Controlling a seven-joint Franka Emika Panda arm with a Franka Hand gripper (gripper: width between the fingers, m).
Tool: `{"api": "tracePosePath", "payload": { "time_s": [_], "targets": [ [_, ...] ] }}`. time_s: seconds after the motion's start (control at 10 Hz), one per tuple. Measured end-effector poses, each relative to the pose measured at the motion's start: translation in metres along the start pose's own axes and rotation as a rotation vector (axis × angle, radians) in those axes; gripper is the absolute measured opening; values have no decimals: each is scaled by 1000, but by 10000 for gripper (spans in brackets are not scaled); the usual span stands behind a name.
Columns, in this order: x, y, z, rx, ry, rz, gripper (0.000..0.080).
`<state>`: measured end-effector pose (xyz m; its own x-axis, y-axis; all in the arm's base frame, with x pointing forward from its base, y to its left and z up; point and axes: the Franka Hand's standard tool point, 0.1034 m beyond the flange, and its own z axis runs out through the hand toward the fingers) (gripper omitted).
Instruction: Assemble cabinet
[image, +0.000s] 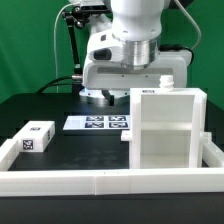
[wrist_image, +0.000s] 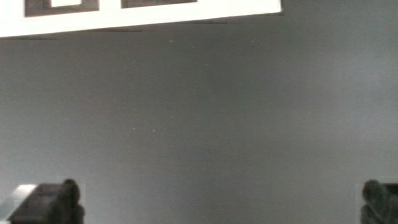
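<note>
The white boxy cabinet stands upright at the exterior view's right, its open shelf compartments facing the camera. A small white block with a black-and-white tag lies at the exterior view's left. The arm's hand hangs above and behind the cabinet, which hides one of its fingertips in the exterior view. In the wrist view my gripper is open wide. Its dark fingertips sit at the two sides with only bare dark table between them. It holds nothing.
The marker board lies flat on the table behind the cabinet's left side, and its edge shows in the wrist view. A long low white frame rail runs along the front and up both sides.
</note>
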<state>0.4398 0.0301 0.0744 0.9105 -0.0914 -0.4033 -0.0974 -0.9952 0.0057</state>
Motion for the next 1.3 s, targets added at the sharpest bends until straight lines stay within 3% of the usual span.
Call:
{"api": "tracePosePath", "payload": {
  "time_s": [0.3,0.4,0.5,0.6,0.7,0.9,1.3],
  "targets": [
    [0,0,2,-1,-1,-1,796],
    [3,4,8,-43,34,-45,796],
    [2,11,18,-59,72,-76,796],
    [-2,27,30,-109,170,-126,796],
    [-11,34,37,-114,196,-131,796],
    [-12,62,38,-110,202,-141,796],
    [-11,57,38,-113,201,-157,796]
  ]
}}
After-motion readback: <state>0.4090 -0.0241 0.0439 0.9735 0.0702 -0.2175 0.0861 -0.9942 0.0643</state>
